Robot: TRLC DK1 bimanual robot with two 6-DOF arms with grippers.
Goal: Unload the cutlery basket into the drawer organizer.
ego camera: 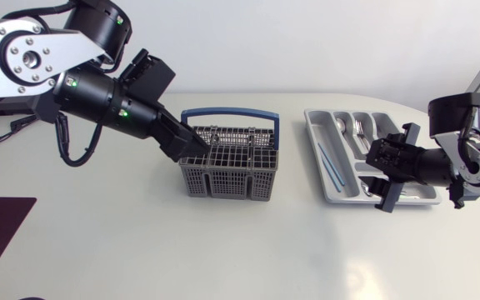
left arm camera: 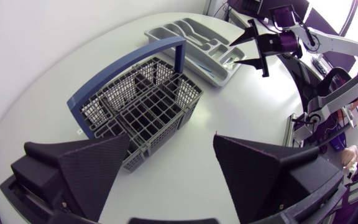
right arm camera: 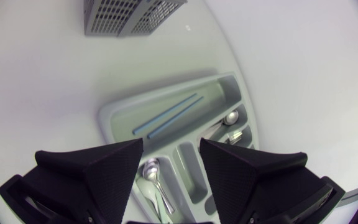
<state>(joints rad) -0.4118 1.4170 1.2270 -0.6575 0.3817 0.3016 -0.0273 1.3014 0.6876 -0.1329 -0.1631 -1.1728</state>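
Left hand (ego camera: 192,148) spread open at cutlery basket's (ego camera: 223,179) left rim, gripping nothing.
Right of basket: drawer organizer (ego camera: 313,125) already stocked, right hand (ego camera: 390,171) open and empty above it. Risk: wedge finger snagging mesh or handle, dragging basket across worktop (ego camera: 140,242).

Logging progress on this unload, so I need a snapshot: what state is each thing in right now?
cutlery basket, upright, handle raised, no cutlery visible inside.
drawer organizer, flat on the table, partly filled: spoons, forks, two blue sticks.
left gripper, open, empty, by the basket's corner.
right gripper, open, empty, above the organizer.
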